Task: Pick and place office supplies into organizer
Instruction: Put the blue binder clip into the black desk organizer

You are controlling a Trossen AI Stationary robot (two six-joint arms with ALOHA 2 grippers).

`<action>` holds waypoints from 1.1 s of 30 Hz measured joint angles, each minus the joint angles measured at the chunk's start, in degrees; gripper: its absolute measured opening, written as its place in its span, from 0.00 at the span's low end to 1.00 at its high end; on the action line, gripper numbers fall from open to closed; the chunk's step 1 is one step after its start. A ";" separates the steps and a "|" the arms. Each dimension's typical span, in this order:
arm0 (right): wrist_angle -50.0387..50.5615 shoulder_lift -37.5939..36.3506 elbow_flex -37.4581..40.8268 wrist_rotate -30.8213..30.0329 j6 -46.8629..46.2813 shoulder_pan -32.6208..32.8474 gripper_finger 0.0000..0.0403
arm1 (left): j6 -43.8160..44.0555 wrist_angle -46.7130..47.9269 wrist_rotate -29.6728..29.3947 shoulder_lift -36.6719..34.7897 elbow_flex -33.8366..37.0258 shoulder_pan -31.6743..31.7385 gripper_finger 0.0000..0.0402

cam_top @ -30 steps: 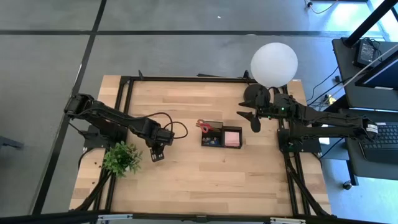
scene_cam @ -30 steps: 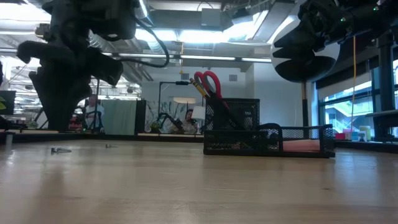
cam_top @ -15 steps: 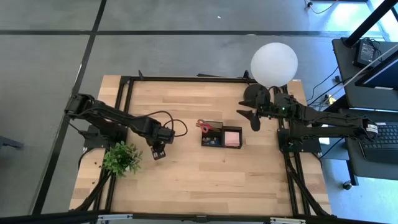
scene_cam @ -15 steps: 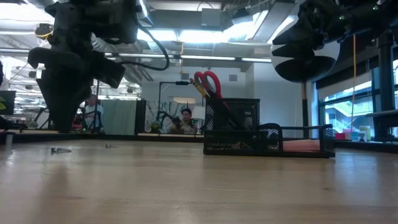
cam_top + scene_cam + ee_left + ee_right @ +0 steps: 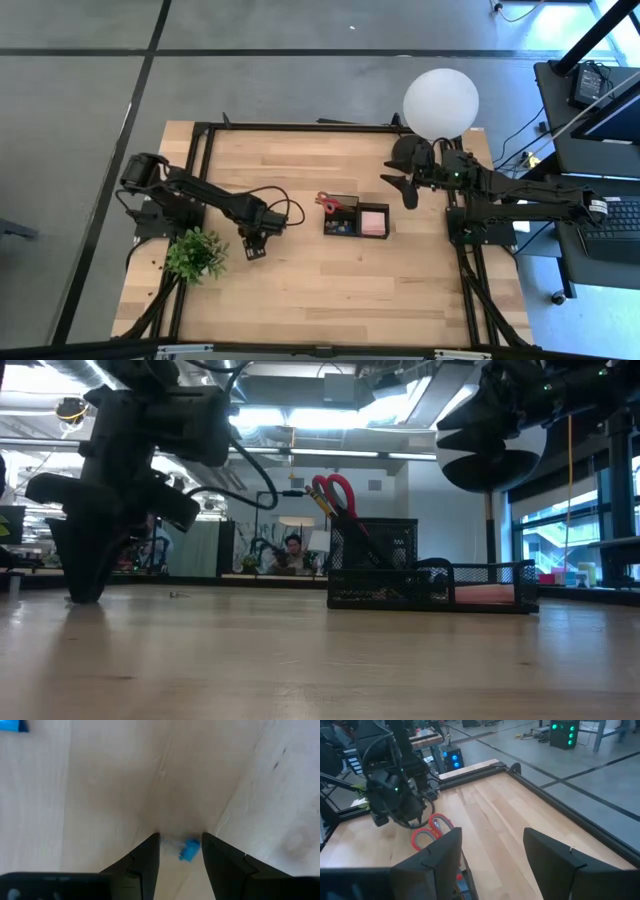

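The black mesh organizer (image 5: 345, 228) sits at the table's middle. Red-handled scissors (image 5: 327, 202) and pencils stand in its cup, and a pink pad (image 5: 373, 220) lies in its tray. My left gripper (image 5: 254, 246) is left of it, open, pointing down at the table (image 5: 80, 596). In the left wrist view a small blue clip (image 5: 189, 850) lies on the wood between its fingertips (image 5: 181, 840). A blue item (image 5: 11, 725) lies farther off. My right gripper (image 5: 405, 190) waits open above the table's right part, near the lamp. My left gripper comes from above, pointing down, with its fingertips (image 5: 154, 840) down at the table top. The small blue clip lies flat on the wood between the two fingers, nearer one of them. I cannot tell whether either finger touches it.
A green potted plant (image 5: 196, 255) stands just left of my left gripper. The lamp's white globe (image 5: 441, 102) and black base (image 5: 410, 152) are at the far right corner. Bare wood (image 5: 330, 290) lies between the organizer and the near edge.
My left gripper has come down from above the table until its fingertips reach the table top, staying open. The small clip on the wood now sits between its fingers. The right arm has kept still.
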State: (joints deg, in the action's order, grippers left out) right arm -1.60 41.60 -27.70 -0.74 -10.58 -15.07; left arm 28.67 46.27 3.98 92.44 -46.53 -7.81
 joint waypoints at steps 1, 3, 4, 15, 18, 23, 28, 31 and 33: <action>0.01 0.01 0.00 -0.26 -0.05 -0.02 0.54 | -0.41 0.03 0.18 0.29 -0.20 -0.04 0.35; -0.02 0.01 0.00 -0.30 -0.01 -0.01 0.54 | -1.19 0.20 -0.10 0.66 -0.56 -0.31 0.35; -0.03 0.00 0.00 -0.30 0.01 -0.01 0.54 | -1.52 0.25 -0.12 0.71 -0.70 -0.32 0.35; -0.01 0.02 0.00 -0.30 0.15 0.00 0.54 | -1.21 0.65 0.49 0.90 -1.33 -0.31 0.35; -0.01 0.00 0.00 -0.30 0.19 -0.02 0.54 | -0.81 0.75 0.54 0.90 -1.33 -0.31 0.35; -0.01 0.02 0.00 -0.30 0.16 -0.01 0.54 | 3.48 0.75 0.56 0.90 -1.33 -0.31 0.35; -0.01 0.02 0.00 -0.30 0.23 0.00 0.54 | 5.99 1.08 0.53 0.90 -1.31 -0.31 0.35; -0.01 0.01 0.00 -0.30 0.19 0.00 0.54 | 7.57 1.14 0.53 0.90 -1.31 -0.31 0.35; -0.01 0.01 0.00 -0.30 0.23 -0.02 0.54 | 8.75 1.19 0.56 0.90 -1.31 -0.31 0.35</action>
State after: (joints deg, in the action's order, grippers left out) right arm -1.61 41.62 -27.70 -1.04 -10.35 -15.09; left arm 37.42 47.46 4.54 93.34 -47.83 -8.12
